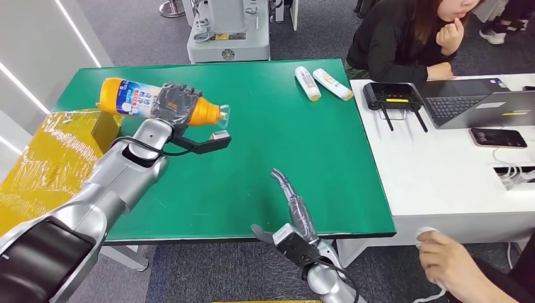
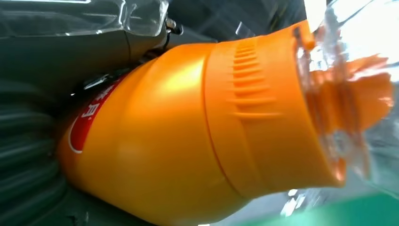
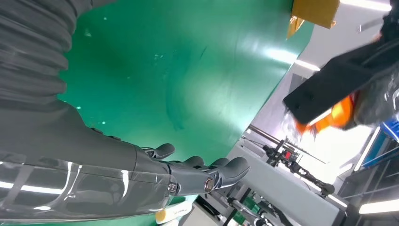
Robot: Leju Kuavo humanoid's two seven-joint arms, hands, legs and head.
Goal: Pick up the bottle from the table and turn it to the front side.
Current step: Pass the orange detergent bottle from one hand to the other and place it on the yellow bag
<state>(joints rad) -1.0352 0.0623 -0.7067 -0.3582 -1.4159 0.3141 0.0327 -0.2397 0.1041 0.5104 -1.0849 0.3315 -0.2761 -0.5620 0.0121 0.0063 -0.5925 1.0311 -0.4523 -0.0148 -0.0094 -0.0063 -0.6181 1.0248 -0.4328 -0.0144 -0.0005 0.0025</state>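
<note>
In the head view the left robot hand (image 1: 175,103) wraps the middle of the orange bottle (image 1: 129,98), hiding that part of its label; the print on the label is too small to read. In the left wrist view the bottle's base runs off behind the hand and its clear cap (image 2: 357,94) is blurred and cut by the edge. The two small white tubes (image 1: 322,82) on the table (image 1: 284,158) carry unreadable print. The right robot hand (image 1: 296,221) shows edge-on, its fingers overlapping.

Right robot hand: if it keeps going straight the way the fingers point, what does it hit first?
Probably nothing soon. The right robot hand is open, its fingers pointing away from the robot over bare green table. The two small tubes at the far edge lie right of that line, though depth is hard to judge.
</note>
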